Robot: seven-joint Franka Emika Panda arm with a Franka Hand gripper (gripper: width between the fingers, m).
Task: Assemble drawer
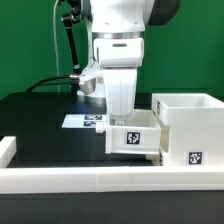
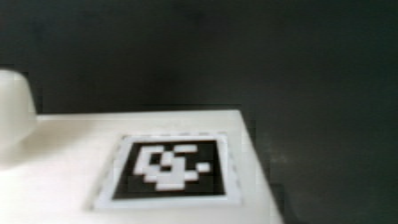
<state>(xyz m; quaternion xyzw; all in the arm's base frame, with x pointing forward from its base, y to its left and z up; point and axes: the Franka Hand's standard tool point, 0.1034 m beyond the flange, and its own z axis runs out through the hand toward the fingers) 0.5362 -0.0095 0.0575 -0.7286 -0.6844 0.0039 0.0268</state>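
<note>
A smooth white boxy plastic casing (image 1: 187,128) stands on the matte black bench (image 1: 40,115); the jaws are nearly together.

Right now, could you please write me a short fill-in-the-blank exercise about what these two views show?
1. The gripper holds a white tray above a ____ table.
2. Toward the exterior view's right of that tray stands the taller casing, whose top is ____.
3. The low rim wall in front is ____ in colour.
4. The wrist view shows a black-and-white ____ on a white surface.

Missing words: black; open; white; tag
</note>
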